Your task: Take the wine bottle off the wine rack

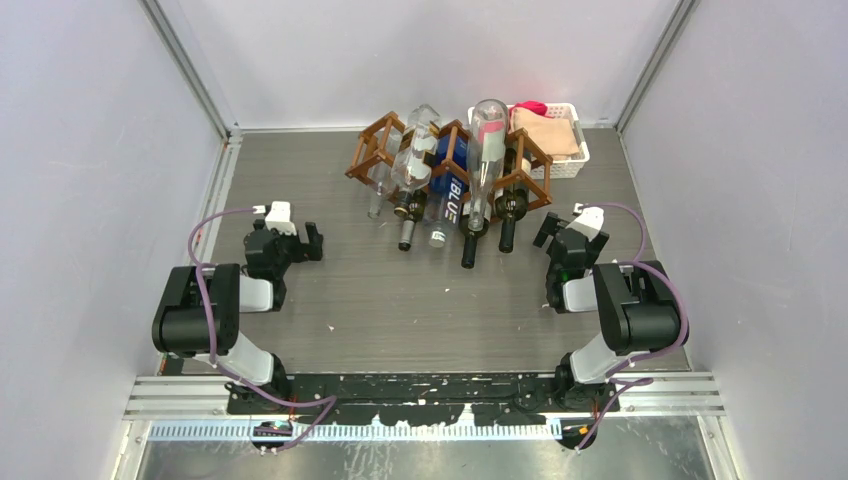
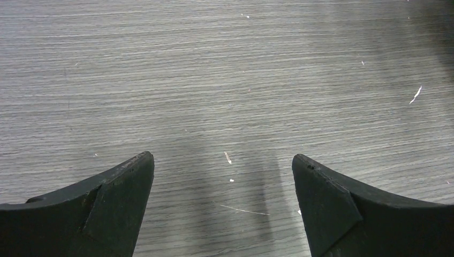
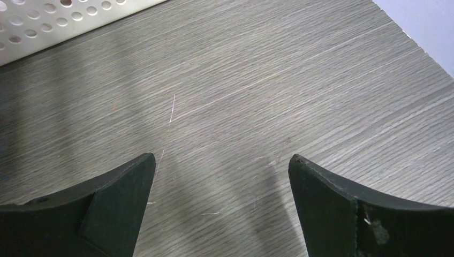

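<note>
The brown wooden lattice wine rack [image 1: 373,148] stands at the back middle of the table in the top view. Several bottles lie in it with necks pointing toward me: a clear one [image 1: 413,155], a blue-labelled one [image 1: 447,190], a clear one with a pink label [image 1: 486,150] and a dark one [image 1: 511,205]. My left gripper [image 1: 300,240] is open and empty, left of the rack over bare table [image 2: 225,96]. My right gripper [image 1: 552,230] is open and empty, just right of the dark bottle's neck. The left wrist view shows only table.
A white perforated plastic basket [image 1: 570,165] holding beige cloth [image 1: 545,133] stands right behind the rack; its wall shows in the right wrist view [image 3: 64,21]. White walls with metal posts enclose the table. The table's right edge [image 3: 412,40] is close to my right gripper.
</note>
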